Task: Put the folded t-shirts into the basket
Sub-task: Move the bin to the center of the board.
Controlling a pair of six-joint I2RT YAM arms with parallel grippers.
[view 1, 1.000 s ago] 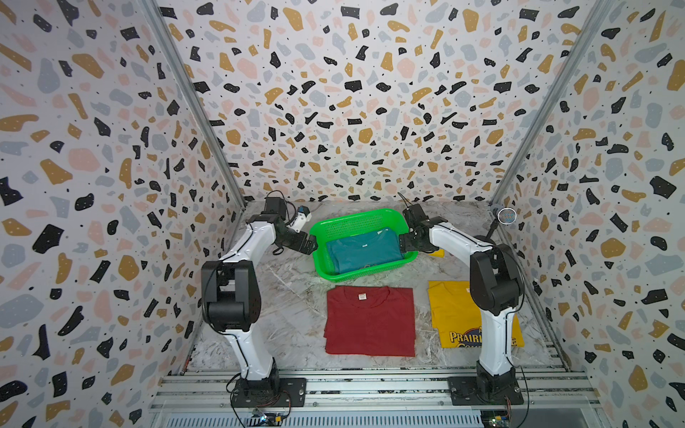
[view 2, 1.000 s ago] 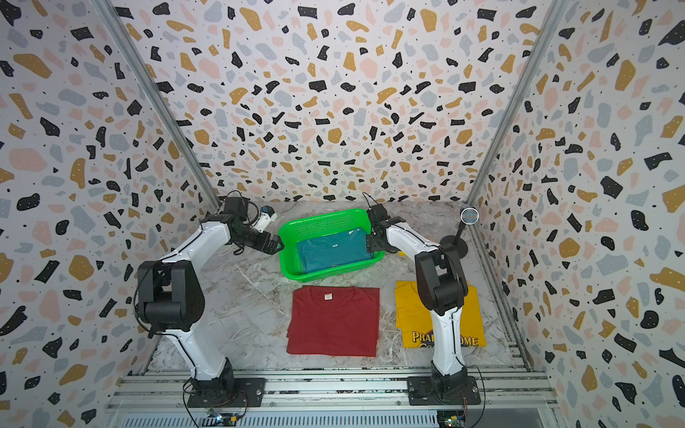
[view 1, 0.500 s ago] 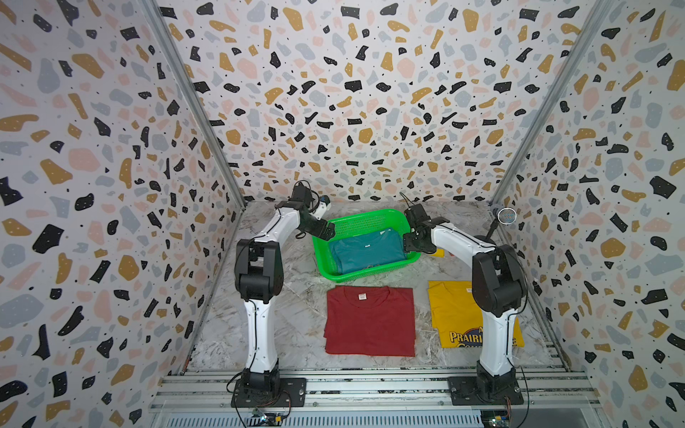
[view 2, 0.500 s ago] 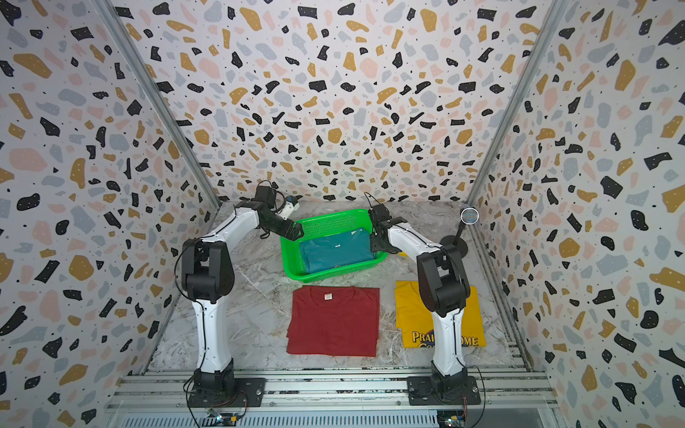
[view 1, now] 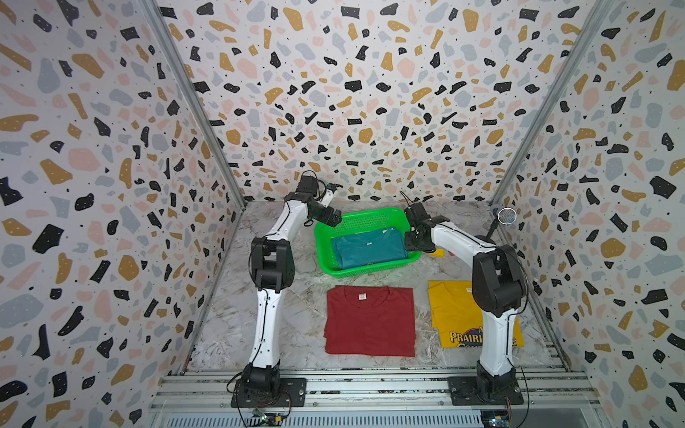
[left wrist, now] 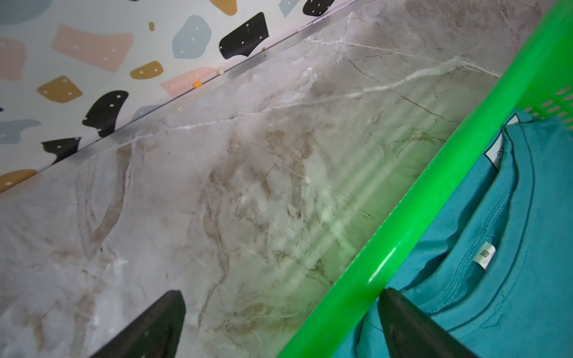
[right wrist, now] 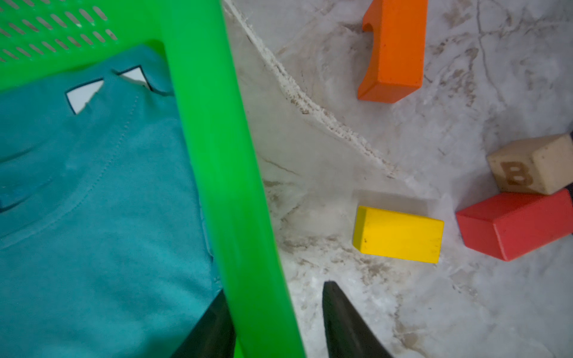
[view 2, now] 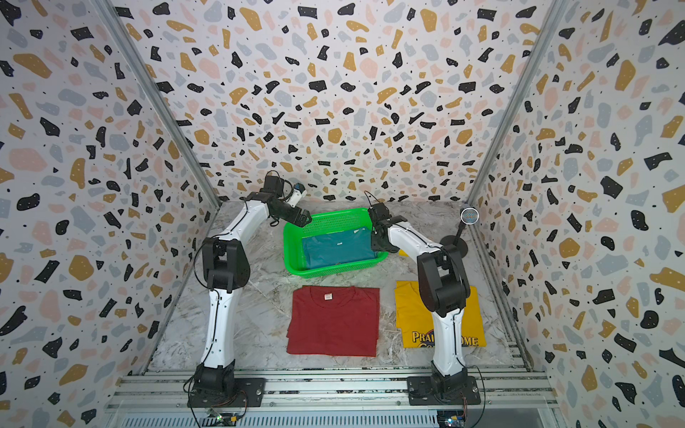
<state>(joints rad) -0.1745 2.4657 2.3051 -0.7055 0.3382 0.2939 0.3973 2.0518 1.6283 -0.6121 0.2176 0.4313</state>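
Counted three folded t-shirts in both top views. Found only one inside the basket point(view 1: 367, 273) point(view 2: 333, 272): the teal t-shirt point(view 1: 369, 248) point(view 2: 339, 248), lying flat on the bottom. Counted one basket only, bright green with mesh sides, standing at the far middle of the marble table point(view 1: 296, 326). Found the other two shirts outside, flat on the table at the near side: the dark red t-shirt point(view 1: 370, 320) point(view 2: 333, 320) just in front of the basket, and the yellow t-shirt point(view 1: 454, 315) point(view 2: 407, 315) to the right of it, apart from it and partly hidden behind the right arm point(view 1: 496, 281).

Counted two grippers, both at the basket. Saw the left gripper point(view 1: 333, 218) point(left wrist: 279, 294) spread wide across the far left part of the rim, one finger point(left wrist: 155, 325) above bare table outside, the other above teal cloth inside, gripping nothing. Saw the right gripper point(view 1: 411, 241) point(right wrist: 276, 289) much narrower at the right wall, one finger on each side of the rim, the inner finger point(right wrist: 210, 325) close against it, the outer one with a thin gap.

Counted four small blocks in the right wrist view, on the table outside the right wall: one orange block point(right wrist: 393, 52), one yellow block point(right wrist: 398, 234), one red block point(right wrist: 514, 224), one pale block point(right wrist: 530, 164) with the letter B, just beside the red one.
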